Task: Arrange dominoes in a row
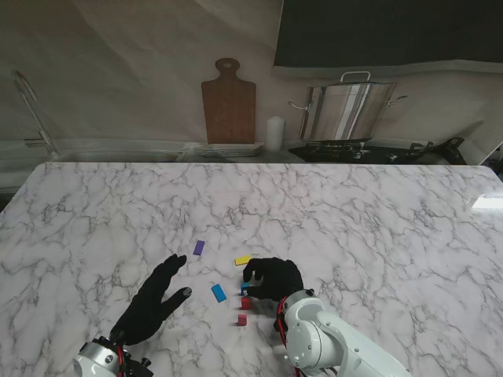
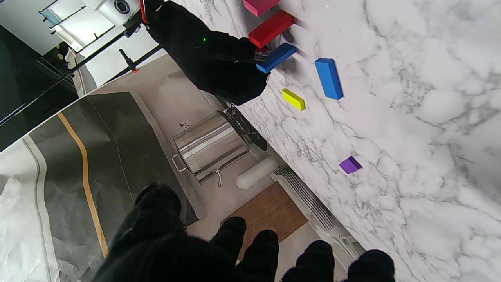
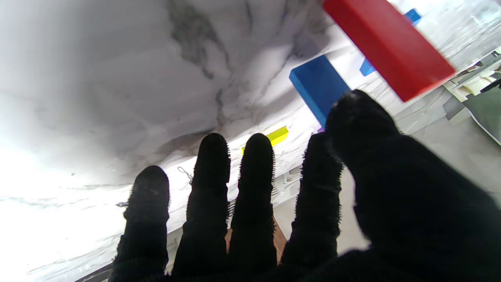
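Three dominoes stand on end in a short line: a dark red one (image 1: pixel 242 319), a red one (image 1: pixel 246 302) (image 2: pixel 271 28) (image 3: pixel 387 43) and a blue one (image 1: pixel 246 286) (image 2: pixel 276 58) (image 3: pixel 319 88). My right hand (image 1: pixel 275 279) (image 2: pixel 211 58) is at the blue one, thumb and index finger pinching its top end while the other fingers (image 3: pixel 254 176) stay straight. A light blue domino (image 1: pixel 218 293) (image 2: pixel 329 78), a yellow one (image 1: pixel 244 260) (image 2: pixel 293 99) and a purple one (image 1: pixel 199 247) (image 2: pixel 350 164) lie flat. My left hand (image 1: pixel 157 302) is open, left of the light blue domino.
The marble table (image 1: pixel 377 228) reaches to a back counter. There stand a wooden cutting board (image 1: pixel 229 102), a white cylinder (image 1: pixel 273 133) and a steel pot (image 1: pixel 346 110).
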Controlling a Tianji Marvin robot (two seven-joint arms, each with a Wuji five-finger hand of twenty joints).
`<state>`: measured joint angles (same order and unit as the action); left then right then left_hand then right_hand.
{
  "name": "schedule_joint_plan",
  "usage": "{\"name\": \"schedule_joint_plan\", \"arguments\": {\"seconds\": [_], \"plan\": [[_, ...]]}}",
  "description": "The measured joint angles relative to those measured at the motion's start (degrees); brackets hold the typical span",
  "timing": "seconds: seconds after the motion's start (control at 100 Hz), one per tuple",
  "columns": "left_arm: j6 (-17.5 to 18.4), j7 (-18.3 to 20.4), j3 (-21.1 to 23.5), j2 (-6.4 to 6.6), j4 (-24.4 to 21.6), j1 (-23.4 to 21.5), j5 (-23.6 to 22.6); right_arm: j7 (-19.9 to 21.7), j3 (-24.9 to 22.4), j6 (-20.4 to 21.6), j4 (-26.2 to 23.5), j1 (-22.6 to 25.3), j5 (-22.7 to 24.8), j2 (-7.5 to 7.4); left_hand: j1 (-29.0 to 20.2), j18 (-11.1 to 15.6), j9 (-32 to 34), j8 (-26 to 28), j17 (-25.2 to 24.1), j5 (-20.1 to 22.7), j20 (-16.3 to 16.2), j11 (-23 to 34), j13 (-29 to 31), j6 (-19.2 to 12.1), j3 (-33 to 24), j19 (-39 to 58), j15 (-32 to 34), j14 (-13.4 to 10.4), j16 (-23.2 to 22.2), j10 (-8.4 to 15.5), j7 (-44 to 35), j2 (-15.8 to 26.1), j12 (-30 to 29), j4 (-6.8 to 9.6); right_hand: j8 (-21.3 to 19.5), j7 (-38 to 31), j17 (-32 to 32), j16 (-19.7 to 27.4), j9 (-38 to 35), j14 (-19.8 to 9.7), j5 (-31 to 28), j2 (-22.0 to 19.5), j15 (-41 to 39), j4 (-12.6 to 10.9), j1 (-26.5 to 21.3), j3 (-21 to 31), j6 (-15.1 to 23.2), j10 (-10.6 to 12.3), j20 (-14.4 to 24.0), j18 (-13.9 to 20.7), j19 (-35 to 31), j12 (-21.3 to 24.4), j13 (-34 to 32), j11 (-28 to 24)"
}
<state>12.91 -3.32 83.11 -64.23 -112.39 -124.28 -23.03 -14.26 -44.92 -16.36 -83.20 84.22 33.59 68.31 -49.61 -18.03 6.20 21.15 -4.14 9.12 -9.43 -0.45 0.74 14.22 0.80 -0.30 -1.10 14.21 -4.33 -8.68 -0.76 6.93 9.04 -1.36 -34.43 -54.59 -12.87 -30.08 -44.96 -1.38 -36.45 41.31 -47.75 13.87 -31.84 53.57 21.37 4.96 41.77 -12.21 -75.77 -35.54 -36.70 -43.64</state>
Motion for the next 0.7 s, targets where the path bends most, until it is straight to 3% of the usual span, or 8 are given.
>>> {"name": "schedule_joint_plan", "arguments": {"seconds": [0.45, 0.7], "plan": [[0.06, 0.00, 0.08, -0.01, -0.02, -0.04, 0.01, -0.40, 0.12, 0.12, 0.10, -0.03, -0.18, 0.07, 0.00, 0.00, 0.00, 0.00, 0.00, 0.00, -0.02, 0.00, 0.00, 0.00, 0.00, 0.00, 0.00, 0.00, 0.00, 0.00, 0.00, -0.01, 0.00, 0.00, 0.63, -2.17, 0.01, 0.51, 0.00, 0.30, -4.78, -0.08, 0.10, -0.01, -0.02, -0.04, 0.87, 0.00, 0.13, 0.00, 0.00, 0.00, 0.00, -0.53], [0.06, 0.00, 0.07, -0.01, -0.03, -0.05, 0.02, -0.41, 0.10, 0.12, 0.09, -0.01, -0.20, 0.08, 0.00, 0.00, 0.00, 0.00, 0.00, 0.00, -0.03, 0.00, 0.00, 0.00, 0.00, 0.00, 0.00, 0.00, 0.00, 0.00, 0.00, -0.01, 0.00, 0.00, -1.07, -3.66, 0.01, 0.52, -0.01, 0.31, -4.33, -0.09, 0.10, -0.01, -0.02, -0.64, 0.88, 0.00, 0.13, 0.00, 0.00, 0.00, 0.00, -0.54]]}}
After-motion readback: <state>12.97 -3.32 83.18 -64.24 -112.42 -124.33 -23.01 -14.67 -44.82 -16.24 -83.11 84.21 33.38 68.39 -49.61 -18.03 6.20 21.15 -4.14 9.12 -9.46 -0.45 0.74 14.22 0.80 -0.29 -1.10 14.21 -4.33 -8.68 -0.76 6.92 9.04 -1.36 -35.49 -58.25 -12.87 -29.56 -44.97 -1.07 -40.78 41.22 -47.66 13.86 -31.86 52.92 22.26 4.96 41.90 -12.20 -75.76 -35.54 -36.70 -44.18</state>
